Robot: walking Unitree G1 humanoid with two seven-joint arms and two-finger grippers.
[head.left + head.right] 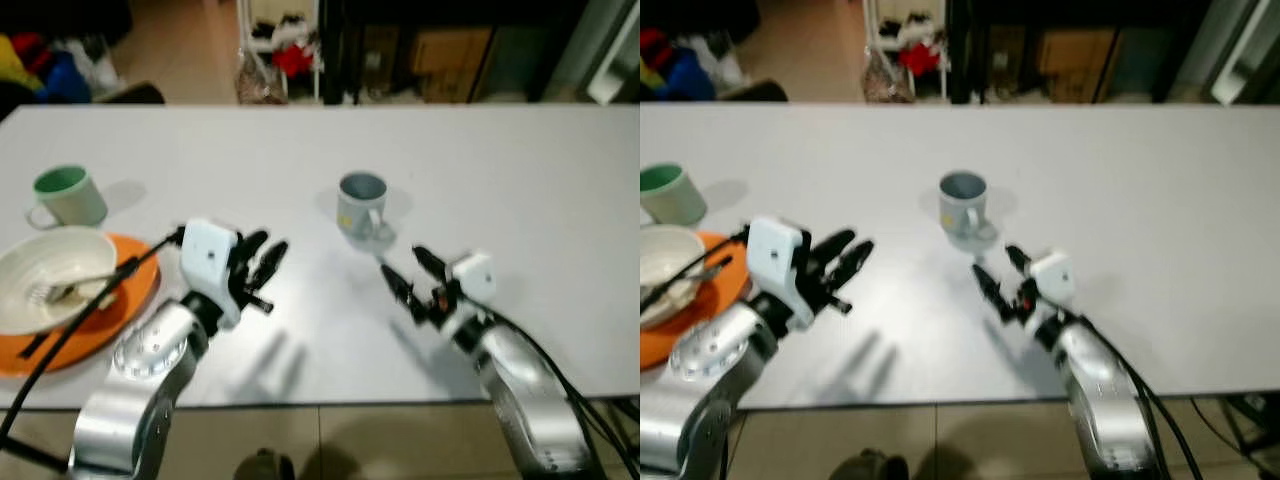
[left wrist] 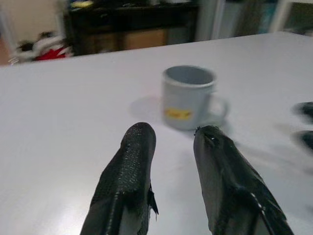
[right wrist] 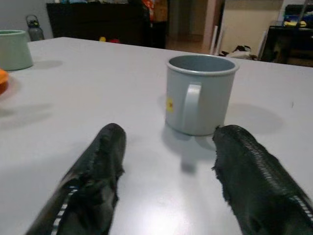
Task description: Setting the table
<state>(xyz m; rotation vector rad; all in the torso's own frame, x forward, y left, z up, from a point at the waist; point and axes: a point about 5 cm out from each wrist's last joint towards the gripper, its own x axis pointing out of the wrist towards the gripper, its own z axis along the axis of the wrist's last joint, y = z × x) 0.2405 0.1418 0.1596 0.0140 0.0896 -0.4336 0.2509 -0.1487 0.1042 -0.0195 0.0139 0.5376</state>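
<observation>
A grey-blue mug (image 1: 361,203) stands upright in the middle of the white table (image 1: 520,190), its handle turned toward me. My right gripper (image 1: 407,268) is open just short of the mug, a little to its right, with nothing between its fingers (image 3: 254,171). My left gripper (image 1: 264,262) hovers over the table to the mug's left, open and empty, pointing toward the mug (image 2: 188,96). At the left edge an orange plate (image 1: 125,300) carries a white bowl (image 1: 50,270) with a fork (image 1: 70,290) in it. A green mug (image 1: 68,195) stands behind the plate.
The table's near edge runs just under my arms. Beyond the far edge are dark furniture, a cardboard box (image 1: 450,50) and a white rack with red items (image 1: 290,50). Black cables trail from both arms.
</observation>
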